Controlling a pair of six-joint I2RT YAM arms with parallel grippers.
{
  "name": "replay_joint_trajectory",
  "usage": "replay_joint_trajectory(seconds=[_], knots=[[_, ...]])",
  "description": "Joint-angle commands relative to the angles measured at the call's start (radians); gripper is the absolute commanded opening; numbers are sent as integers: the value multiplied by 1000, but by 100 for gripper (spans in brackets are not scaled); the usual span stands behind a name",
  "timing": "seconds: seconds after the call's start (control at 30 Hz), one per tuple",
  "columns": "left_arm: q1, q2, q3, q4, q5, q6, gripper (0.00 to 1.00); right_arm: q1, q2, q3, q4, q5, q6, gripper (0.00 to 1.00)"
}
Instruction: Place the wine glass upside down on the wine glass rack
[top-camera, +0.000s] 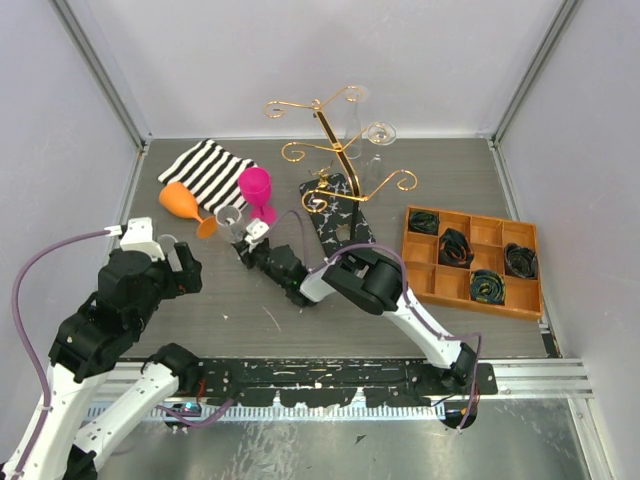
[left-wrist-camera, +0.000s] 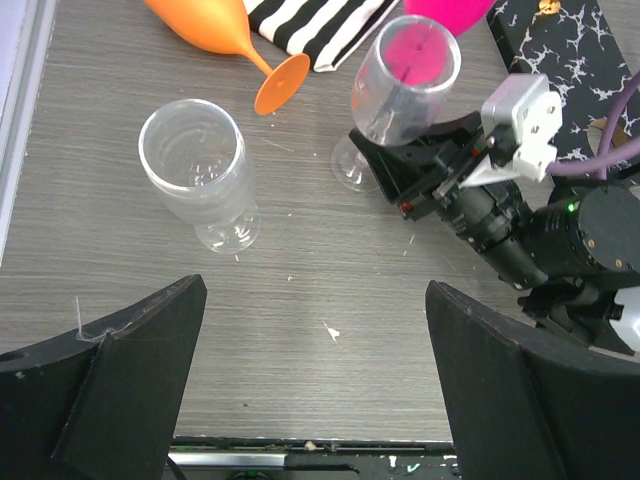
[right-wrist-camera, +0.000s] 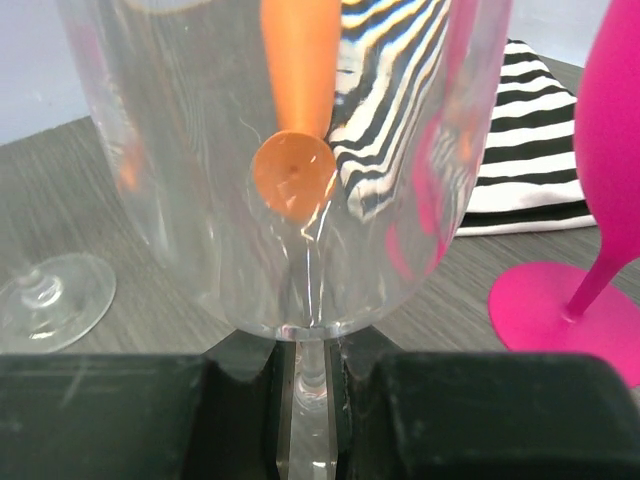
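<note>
A clear wine glass (left-wrist-camera: 405, 85) stands upright, its foot (left-wrist-camera: 350, 168) on the table. My right gripper (right-wrist-camera: 312, 400) is shut on its stem just under the bowl (right-wrist-camera: 290, 150). From above, the same glass (top-camera: 230, 215) shows in front of the right gripper (top-camera: 246, 238). The gold wire wine glass rack (top-camera: 335, 150) rises from its black marbled base (top-camera: 338, 215) behind and to the right, with a clear glass (top-camera: 378, 133) hanging from one arm. My left gripper (left-wrist-camera: 315, 380) hangs open over bare table, with nothing between its fingers.
A second clear glass (left-wrist-camera: 195, 170) stands upright left of the held one. An orange glass (top-camera: 185, 205) lies on its side beside a striped cloth (top-camera: 205, 168). A pink glass (top-camera: 256, 190) stands upright beside them. An orange compartment tray (top-camera: 465, 298) sits at the right.
</note>
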Motion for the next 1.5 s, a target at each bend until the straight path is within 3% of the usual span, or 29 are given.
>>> replay_joint_trajectory(seconds=[0.0, 0.27, 0.63, 0.9, 1.2, 1.47], knots=[[11, -1, -13, 33, 10, 14, 98, 25, -102, -77, 80, -10, -68, 1], [23, -20, -11, 32, 8, 14, 98, 96, -212, -236, 134, -6, -173, 0], [29, -83, -9, 26, -20, 6, 98, 203, -389, -513, 226, 45, -172, 1], [30, -102, 10, 25, -11, -3, 98, 311, -496, -690, 320, 163, -167, 1], [31, -90, 129, 18, 103, -69, 98, 433, -678, -823, 342, 238, -222, 1], [30, -103, 115, 108, 336, -193, 98, 503, -990, -866, 157, 223, -321, 1]])
